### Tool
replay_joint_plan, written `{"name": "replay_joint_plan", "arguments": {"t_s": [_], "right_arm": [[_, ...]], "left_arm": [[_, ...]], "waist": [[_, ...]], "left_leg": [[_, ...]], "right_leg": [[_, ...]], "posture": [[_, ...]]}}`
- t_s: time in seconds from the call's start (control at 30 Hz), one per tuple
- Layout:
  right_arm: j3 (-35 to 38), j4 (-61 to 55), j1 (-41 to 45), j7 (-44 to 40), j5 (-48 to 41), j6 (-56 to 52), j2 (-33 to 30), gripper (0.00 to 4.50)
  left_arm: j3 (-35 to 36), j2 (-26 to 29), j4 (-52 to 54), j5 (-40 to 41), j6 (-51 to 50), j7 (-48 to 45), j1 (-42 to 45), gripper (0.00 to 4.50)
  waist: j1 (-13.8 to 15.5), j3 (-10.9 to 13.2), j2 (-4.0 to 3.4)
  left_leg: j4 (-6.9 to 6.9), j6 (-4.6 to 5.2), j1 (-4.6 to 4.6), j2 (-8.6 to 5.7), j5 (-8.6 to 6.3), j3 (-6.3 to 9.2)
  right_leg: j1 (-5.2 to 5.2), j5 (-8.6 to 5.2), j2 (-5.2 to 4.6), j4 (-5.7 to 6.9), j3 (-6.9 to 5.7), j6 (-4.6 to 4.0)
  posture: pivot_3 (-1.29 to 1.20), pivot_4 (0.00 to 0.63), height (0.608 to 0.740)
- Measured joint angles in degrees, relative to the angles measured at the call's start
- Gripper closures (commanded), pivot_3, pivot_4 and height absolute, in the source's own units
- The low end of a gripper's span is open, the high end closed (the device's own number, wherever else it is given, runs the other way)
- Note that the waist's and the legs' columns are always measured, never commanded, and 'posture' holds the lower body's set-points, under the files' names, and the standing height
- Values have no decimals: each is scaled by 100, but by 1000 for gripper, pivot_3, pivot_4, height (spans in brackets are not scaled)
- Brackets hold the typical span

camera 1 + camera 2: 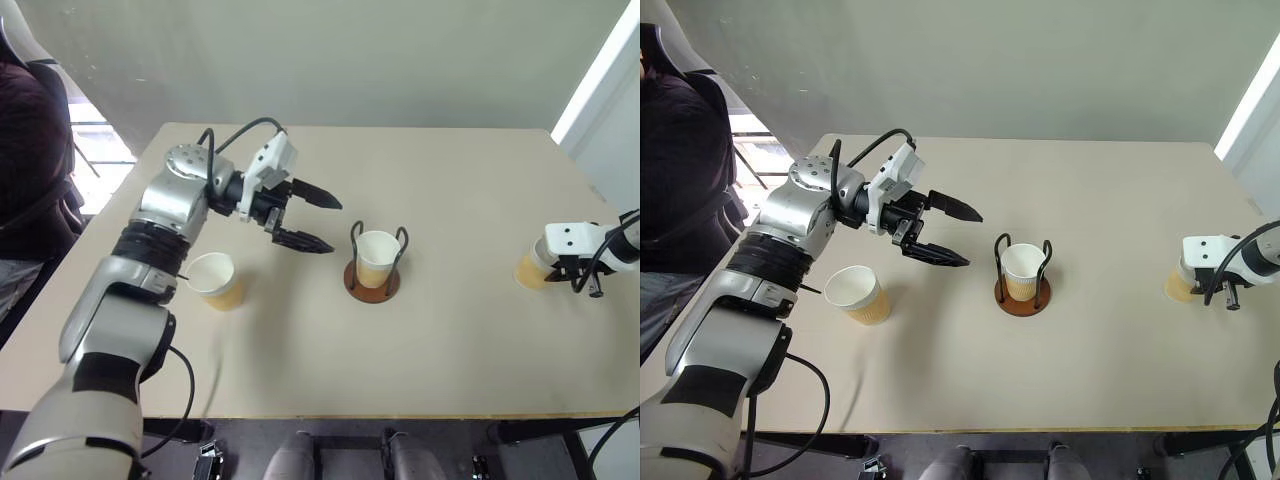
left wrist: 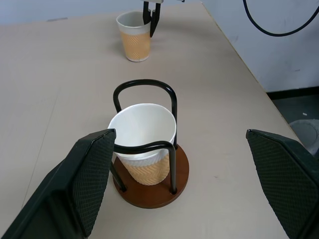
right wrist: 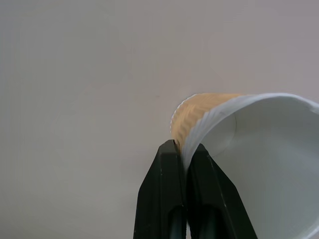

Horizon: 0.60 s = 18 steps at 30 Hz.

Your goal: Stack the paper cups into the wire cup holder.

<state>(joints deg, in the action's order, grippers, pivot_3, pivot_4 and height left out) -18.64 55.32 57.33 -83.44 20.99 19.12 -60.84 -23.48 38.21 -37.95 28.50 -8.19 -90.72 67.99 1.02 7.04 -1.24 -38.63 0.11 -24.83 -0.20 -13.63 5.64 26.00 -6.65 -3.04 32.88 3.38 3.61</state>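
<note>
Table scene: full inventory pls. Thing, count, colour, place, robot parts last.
paper cups: three, white with yellow-orange lower band; one upright in the wire cup holder, one standing on the table's left part, one at the right, pinched by its rim
wire cup holder: one, rust-brown disc base with two black wire loops, middle of the table
table: one, beige
person: one, in dark clothing, beyond the table's left end
left gripper: black fingers wide open, empty, above the table just left of the holder
right gripper: black fingers shut on the right-hand cup's rim
</note>
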Motion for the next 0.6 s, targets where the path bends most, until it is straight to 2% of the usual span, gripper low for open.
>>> {"name": "replay_joint_plan", "arguments": {"t_s": [0.6], "right_arm": [[0,-59,0,-75,-1,-21,0,4459]], "left_arm": [[0,0,-114,96,74,0,0,0]], "waist": [[0,0,0]], "left_leg": [[4,0,0,0,0,0]], "right_leg": [[2,-1,0,-1,0,-1]], "posture": [[0,150,740]]}}
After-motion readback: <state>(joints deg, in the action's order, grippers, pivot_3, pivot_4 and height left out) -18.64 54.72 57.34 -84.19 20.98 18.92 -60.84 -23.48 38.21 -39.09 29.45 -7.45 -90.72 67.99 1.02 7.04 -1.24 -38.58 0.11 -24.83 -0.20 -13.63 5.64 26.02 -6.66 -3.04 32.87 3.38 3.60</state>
